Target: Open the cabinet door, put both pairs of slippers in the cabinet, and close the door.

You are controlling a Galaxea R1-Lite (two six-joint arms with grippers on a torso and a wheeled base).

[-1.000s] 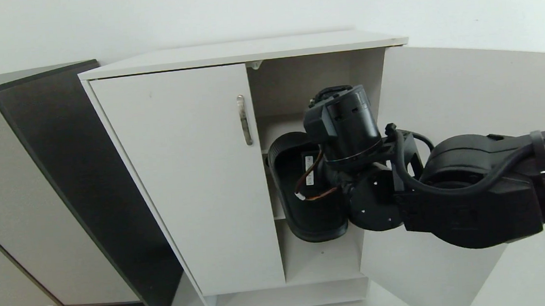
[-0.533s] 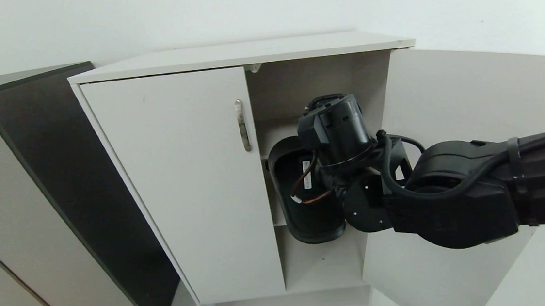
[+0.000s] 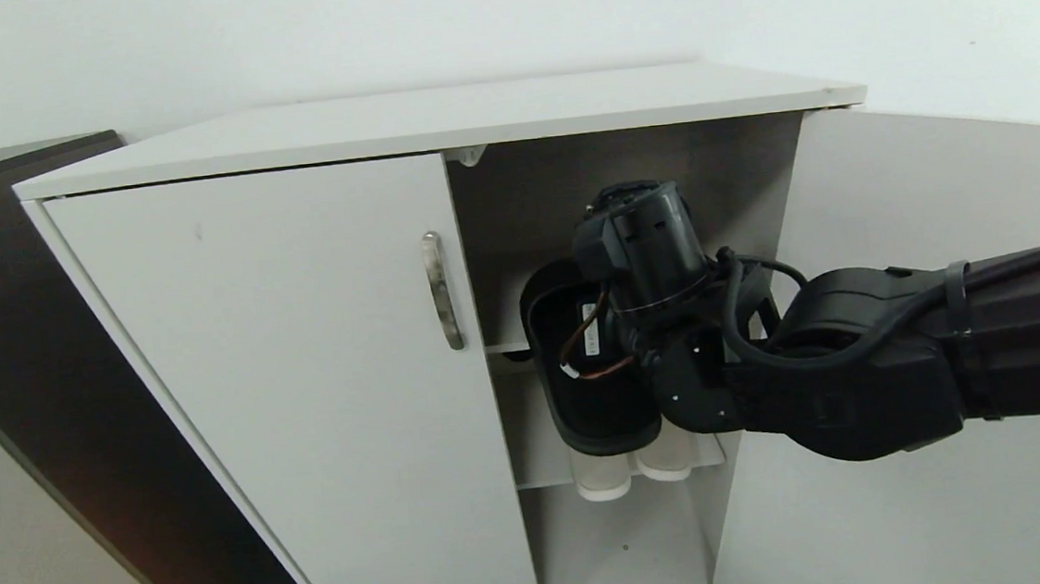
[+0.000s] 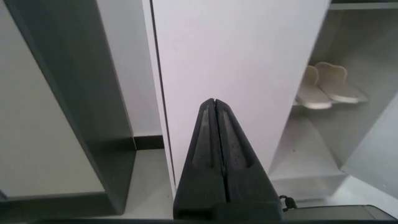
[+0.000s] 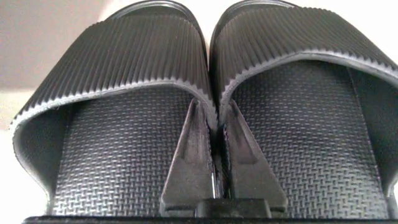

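Right gripper [image 5: 214,127] clamped on the black slippers [image 5: 124,143]: its two fingers nip the inner edges of the pair together, tips tucked under the ribbed straps. Pair held side by side, roughly level, in the open right half of the white cabinet [image 3: 432,122], in front of the upper shelf [image 3: 506,347]. Just below them, white slippers [image 3: 631,469] lie on the cabinet's next shelf down, ends poking over its front edge; cannot tell whether the black pair touches them. Cabinet's right door [image 3: 940,203] swung wide open; left door [image 3: 287,394] shut, metal handle [image 3: 441,289] upright near its inner edge. Left gripper [image 4: 215,102] in front of the shut left door, fingers pressed together, holding nothing. Dark cabinet [image 3: 25,368] stands just beside the white cabinet's left side.
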